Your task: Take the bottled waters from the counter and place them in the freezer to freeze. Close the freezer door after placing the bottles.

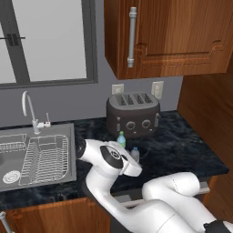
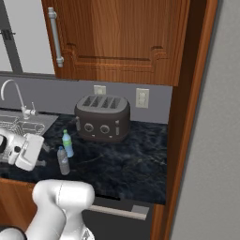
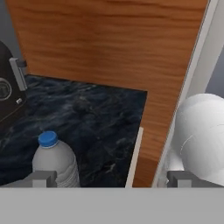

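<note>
The gripper [image 3: 109,179] hung spread wide and empty, low over the tabletop [image 2: 131,159]. Beyond stood a toaster [image 2: 103,118]. Nearer it stood two upright bottles: a green-capped one [image 2: 68,143] and, just beside it, a blue-capped one [image 3: 54,164]. Both were likely light, smooth and slippery, with thin, yielding walls; the mid-body seemed the best hold.

Glossy black marbled stone counter [image 2: 126,164], clear plastic bottle [image 3: 56,164], polished wood cupboard [image 2: 122,37].

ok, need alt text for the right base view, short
Two small water bottles, a green-capped bottle and a blue-capped bottle, stand upright on a black marbled counter in front of a dark four-slot toaster. The robot's white arm rises at lower left, and a wooden wall cabinet hangs above.
</note>
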Available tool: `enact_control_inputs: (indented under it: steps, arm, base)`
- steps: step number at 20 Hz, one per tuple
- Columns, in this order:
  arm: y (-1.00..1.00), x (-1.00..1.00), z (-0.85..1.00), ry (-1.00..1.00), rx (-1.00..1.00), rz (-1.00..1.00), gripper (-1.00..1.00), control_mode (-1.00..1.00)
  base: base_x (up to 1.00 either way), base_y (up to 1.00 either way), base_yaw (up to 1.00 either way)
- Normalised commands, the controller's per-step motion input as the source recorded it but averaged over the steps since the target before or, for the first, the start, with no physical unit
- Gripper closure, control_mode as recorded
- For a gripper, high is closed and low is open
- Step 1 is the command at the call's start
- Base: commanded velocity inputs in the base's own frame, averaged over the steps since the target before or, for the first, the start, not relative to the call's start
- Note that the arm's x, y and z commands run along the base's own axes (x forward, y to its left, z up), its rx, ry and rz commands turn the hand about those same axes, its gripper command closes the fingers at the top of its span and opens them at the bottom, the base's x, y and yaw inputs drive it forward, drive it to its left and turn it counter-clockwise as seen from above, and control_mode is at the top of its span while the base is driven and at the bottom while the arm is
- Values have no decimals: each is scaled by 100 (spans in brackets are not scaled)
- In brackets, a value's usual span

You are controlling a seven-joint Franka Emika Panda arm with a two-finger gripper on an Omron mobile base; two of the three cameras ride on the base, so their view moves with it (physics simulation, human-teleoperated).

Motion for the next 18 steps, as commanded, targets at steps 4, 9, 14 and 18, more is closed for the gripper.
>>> enact_control_inputs:
  steps: [4, 9, 14, 18]
  arm:
    - [-12, 2, -22, -1, 0, 6, -100, -100]
    - [-2, 6, -12, 0, 0, 3, -100, -100]
    - [-5, 17, -11, 0, 0, 4, -100, -100]
    - [-1, 22, -2, 0, -1, 5, -100, -100]
  base:
    - [0, 0, 0]
    - [0, 0, 0]
    - [0, 0, 0]
    - [0, 0, 0]
